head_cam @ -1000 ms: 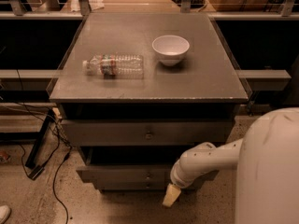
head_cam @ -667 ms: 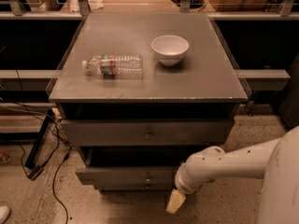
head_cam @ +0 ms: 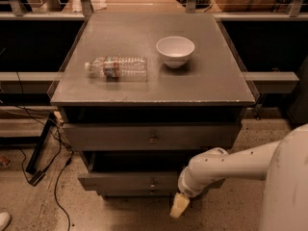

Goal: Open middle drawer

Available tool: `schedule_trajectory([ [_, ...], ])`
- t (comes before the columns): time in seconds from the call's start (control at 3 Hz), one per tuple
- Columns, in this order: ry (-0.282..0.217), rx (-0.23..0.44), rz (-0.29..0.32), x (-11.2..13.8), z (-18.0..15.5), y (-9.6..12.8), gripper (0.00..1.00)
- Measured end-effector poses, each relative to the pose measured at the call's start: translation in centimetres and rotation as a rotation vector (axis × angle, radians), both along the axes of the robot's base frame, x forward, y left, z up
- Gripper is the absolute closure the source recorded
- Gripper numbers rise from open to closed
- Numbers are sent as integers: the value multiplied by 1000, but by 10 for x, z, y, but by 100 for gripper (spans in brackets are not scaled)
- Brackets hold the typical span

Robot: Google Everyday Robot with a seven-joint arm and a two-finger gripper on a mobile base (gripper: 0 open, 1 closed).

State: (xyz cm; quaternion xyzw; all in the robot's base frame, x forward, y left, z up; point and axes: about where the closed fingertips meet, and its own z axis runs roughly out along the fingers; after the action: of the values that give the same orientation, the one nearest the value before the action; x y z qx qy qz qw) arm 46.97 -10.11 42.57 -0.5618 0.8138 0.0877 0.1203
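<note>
White arm (head_cam: pixel 240 161) extends leftward from the robot's body at lower right and bends down at the wrist (head_cam: pixel 196 178). The cream gripper (head_cam: pixel 179 206) hangs below the wrist, low in view, angled down-left.

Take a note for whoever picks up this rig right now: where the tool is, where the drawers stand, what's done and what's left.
The tool hangs low in front of the cabinet, below and right of the middle drawer, holding nothing.
The drawer's knob is free. How far out the drawer sits, if at all, cannot be told.
Done: the arm is down at drawer height.
Left: bring the tool to that knob, grip it and pull.
On top, not part of the job: bottle on its side and bowl.
</note>
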Motion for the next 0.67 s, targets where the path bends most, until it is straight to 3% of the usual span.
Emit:
schedule_trajectory([
  [0.33, 36, -16, 14, -19, -1, -10, 0],
  [0.67, 42, -18, 14, -23, 0, -13, 0],
])
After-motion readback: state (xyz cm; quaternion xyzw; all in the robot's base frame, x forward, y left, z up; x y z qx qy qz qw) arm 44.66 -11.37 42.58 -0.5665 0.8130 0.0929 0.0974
